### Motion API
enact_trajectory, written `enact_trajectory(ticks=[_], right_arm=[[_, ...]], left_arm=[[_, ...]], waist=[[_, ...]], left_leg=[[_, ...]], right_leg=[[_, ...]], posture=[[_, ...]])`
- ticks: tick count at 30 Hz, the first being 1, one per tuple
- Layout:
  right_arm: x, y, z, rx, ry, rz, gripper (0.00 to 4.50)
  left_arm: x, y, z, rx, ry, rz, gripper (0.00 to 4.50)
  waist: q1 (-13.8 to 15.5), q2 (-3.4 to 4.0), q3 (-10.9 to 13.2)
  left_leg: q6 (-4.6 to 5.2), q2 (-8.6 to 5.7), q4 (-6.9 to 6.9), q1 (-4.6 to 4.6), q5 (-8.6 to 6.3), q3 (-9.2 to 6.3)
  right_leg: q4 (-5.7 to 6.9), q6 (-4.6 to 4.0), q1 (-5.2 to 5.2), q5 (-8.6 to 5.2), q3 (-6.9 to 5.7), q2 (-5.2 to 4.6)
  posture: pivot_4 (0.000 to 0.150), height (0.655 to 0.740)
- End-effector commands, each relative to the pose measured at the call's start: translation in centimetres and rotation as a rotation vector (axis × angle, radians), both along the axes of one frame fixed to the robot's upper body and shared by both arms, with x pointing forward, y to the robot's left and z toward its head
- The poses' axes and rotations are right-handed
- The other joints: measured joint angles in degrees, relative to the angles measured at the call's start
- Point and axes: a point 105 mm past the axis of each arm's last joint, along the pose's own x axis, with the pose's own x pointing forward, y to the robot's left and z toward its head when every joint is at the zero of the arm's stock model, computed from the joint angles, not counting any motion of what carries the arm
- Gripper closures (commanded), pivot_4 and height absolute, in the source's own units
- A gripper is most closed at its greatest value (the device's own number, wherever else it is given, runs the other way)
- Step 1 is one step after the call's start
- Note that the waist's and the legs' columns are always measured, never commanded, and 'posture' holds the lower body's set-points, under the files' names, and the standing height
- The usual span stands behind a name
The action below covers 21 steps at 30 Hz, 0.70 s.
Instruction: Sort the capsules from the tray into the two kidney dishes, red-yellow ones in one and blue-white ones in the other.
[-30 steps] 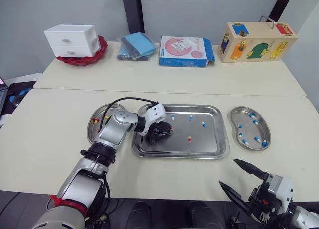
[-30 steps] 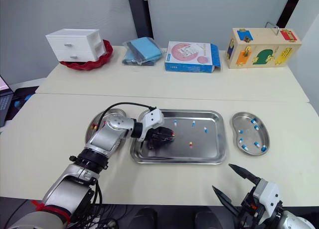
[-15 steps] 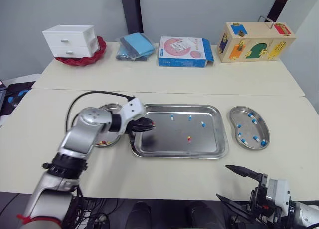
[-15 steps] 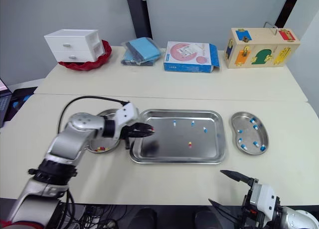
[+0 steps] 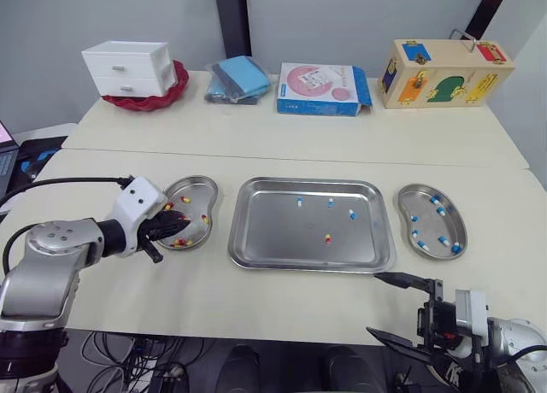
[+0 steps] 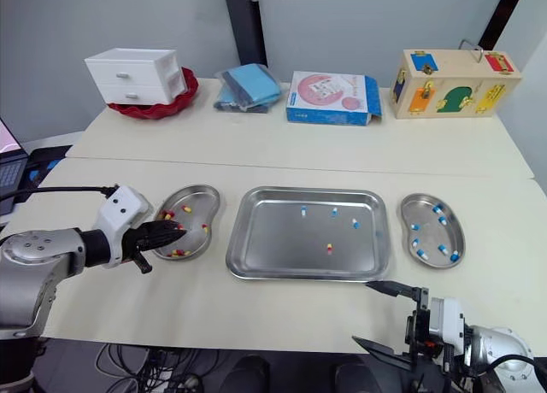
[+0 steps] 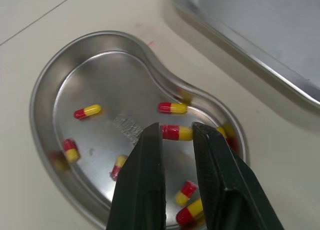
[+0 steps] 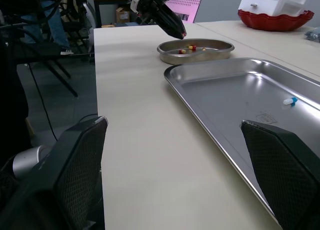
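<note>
My left gripper (image 7: 175, 130) is clenched on a red-yellow capsule (image 7: 176, 133), just above the left steel kidney dish (image 7: 39, 90) that keeps the other red-yellow ones. I think I should go lower before letting go, so it does not bounce over the low rim. In the rectangular steel tray (image 5: 282, 243) lie three blue-white capsules (image 5: 330, 202) and one loose red-yellow capsule (image 5: 326, 238). My right gripper (image 5: 373, 303) is spread wide at the table's front edge. Nothing blocks the way.

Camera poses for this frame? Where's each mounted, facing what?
Left eye: on head, facing forward-down over tray, both arms visible.
Right eye: stereo twin, same scene.
Left wrist: along left claw, gripping red-yellow capsule above left kidney dish.
Right wrist: low, along open right claw, across tray toward that dish.
Shared: wrist views both show that dish.
</note>
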Motion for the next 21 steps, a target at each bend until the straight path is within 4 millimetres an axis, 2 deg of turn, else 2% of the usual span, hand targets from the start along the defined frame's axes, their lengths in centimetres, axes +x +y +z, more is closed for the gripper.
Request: enact_trajectory(ticks=[1, 21], right_arm=[[0.2, 0.0, 0.7, 0.022, -0.021, 0.015, 0.0], [0.4, 0.0, 0.9, 0.029, -0.026, -0.029, 0.0]], left_arm=[[0.2, 0.8, 1.1, 0.023, -0.059, 0.028, 3.78], [1.4, 0.2, 0.7, 0.021, -0.058, 0.003, 3.78]], waist=[[-0.05, 0.0, 0.0], [-0.14, 0.0, 0.0]], left_leg=[[0.0, 0.0, 0.0, 0.0, 0.0, 0.01], [0.0, 0.01, 0.0, 0.0, 0.0, 0.01]], right_leg=[[0.0, 0.0, 0.0, 0.0, 0.01, 0.0], [0.01, 0.0, -0.02, 0.0, 0.0, 0.01]], posture=[[0.15, 0.74], [0.15, 0.74]])
